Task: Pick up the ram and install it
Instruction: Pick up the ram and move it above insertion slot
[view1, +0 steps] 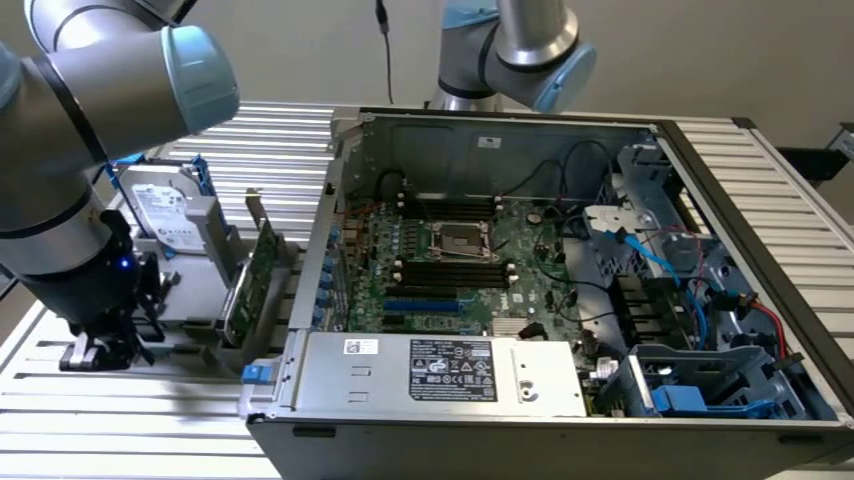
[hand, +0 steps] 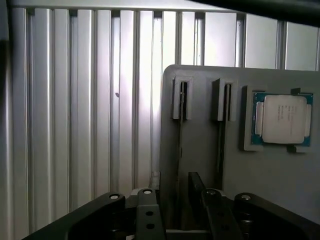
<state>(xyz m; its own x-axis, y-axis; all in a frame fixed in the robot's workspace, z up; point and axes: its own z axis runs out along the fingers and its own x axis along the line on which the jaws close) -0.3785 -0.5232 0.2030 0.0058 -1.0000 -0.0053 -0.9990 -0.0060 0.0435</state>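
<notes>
Exterior view: found the gripper (view1: 100, 348) low at the gray holder (view1: 187, 300) on the slatted table (view1: 134, 420), to the exterior view's left of the open computer case (view1: 534, 445). Saw a hard drive (view1: 167, 215) with blue rails standing in that holder, with a green expansion card (view1: 247, 285) upright beside it. Noted black memory slots (view1: 454, 272) on the motherboard inside the case.

Wrist view: found the ram (hand: 179, 150) edge-on in a narrow holder slot, a second stick (hand: 223, 130) in the neighbouring slot, and a processor (hand: 282, 119) in a square recess. Saw the fingers (hand: 148, 215) spread apart on either side of the ram, not clamping it.
</notes>
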